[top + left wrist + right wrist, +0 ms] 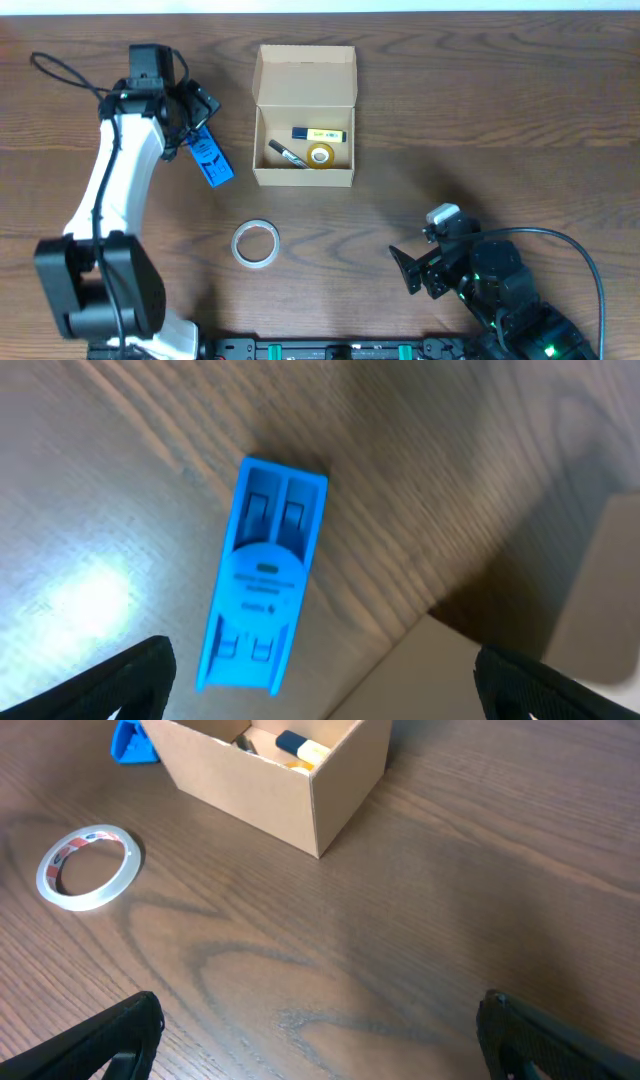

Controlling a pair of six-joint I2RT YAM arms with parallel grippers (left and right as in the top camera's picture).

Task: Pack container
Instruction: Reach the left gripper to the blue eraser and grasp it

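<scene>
The tan cardboard container (304, 176) stands open at the table's middle back, its flap lid folded away. Inside lie a yellow highlighter (322, 133), a black marker (286, 153) and a small yellow tape roll (320, 154). A blue plastic item (211, 160) lies flat just left of the container. My left gripper (198, 125) hovers over it, open and empty; in the left wrist view the blue item (262, 590) sits between the fingers (325, 700), with the container's wall (440, 680) at lower right. My right gripper (415, 265) is open and empty at front right.
A clear tape roll (255, 244) lies flat in front of the container, also in the right wrist view (88, 867). That view shows the container (270, 790), the blue item (130, 742) behind it, and bare wood between the right fingers (325, 1050).
</scene>
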